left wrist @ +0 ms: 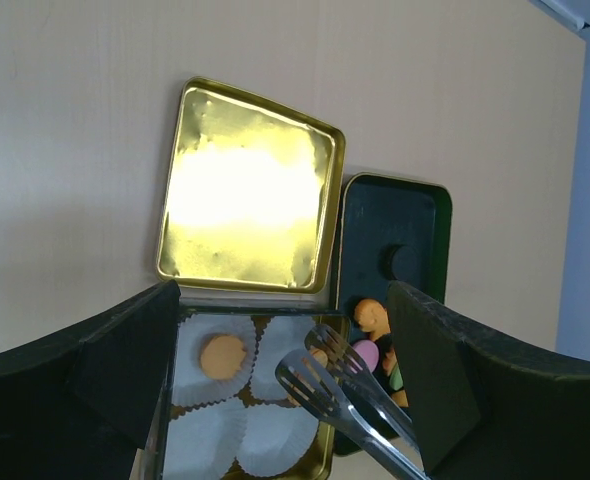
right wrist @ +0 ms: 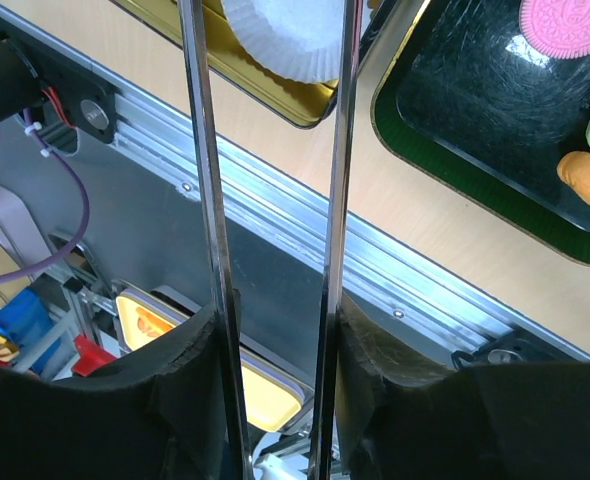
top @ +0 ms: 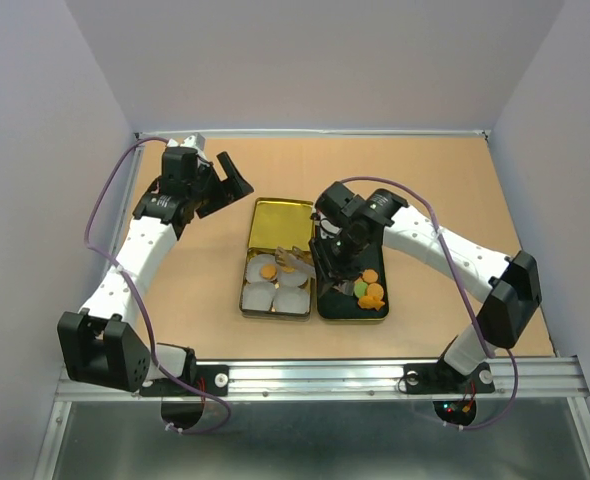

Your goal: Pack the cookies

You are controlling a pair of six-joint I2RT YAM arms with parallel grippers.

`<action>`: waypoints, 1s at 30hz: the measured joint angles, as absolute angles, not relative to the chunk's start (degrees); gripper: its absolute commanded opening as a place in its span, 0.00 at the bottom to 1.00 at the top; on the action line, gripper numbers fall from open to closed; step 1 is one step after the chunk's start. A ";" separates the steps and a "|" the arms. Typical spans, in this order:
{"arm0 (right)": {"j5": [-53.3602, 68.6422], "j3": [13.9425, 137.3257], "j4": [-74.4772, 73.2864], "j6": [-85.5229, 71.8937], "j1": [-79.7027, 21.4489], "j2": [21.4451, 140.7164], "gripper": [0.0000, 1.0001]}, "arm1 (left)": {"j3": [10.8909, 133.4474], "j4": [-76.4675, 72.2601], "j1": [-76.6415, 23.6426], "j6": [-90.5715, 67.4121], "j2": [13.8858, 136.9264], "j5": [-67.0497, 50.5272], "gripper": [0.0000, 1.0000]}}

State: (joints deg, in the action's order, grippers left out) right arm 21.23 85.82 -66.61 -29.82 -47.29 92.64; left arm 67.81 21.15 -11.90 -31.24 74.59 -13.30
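Right end: your right gripper [right wrist: 280, 345] is clamped on the tongs [right wrist: 203, 200]; their two steel arms run up the frame between the black fingers [right wrist: 180, 390], with a gap between them.
Tong tips: in the left wrist view they lie lower centre, over the tin [left wrist: 320, 455]; you cannot tell whether they pinch anything.
Left end: your left gripper [top: 230, 188] is spread wide and holds nothing, upper left of the top view.
Task items: most cookies [top: 370, 285] lie in the lower part of the black tray [left wrist: 395, 225], right of centre; one orange-brown one sits in a paper cup [left wrist: 210, 435], another is at the tong tips.
Container: the tin's gold lid [left wrist: 245, 190] lies open toward the top; four white cups fill the base.
Surface: a matte tan table [top: 425, 170], with an aluminium rail [top: 325, 375] along the bottom edge.
Room: pale grey walls [top: 325, 60] close three sides.
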 measured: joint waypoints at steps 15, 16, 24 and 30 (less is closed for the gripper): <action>20.80 84.58 -65.58 -29.82 -47.35 92.64 0.49 | 66.06 21.67 -11.90 -31.27 74.00 -13.23 0.95; 20.71 84.58 -65.56 -29.82 -47.35 92.64 0.49 | 66.06 21.67 -11.90 -31.27 74.00 -13.23 0.95; 18.17 87.55 -66.02 -30.59 -47.35 92.51 0.49 | 66.06 22.22 -11.90 -31.11 74.00 -12.93 0.95; 13.04 94.91 -66.81 -33.54 -47.35 92.23 0.48 | 66.06 22.20 -11.90 -31.09 73.58 -12.99 0.95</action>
State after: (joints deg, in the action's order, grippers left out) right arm 13.04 94.91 -66.81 -33.54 -47.35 92.23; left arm 66.06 22.20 -11.90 -31.09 73.58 -12.99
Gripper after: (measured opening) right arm 0.482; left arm 0.952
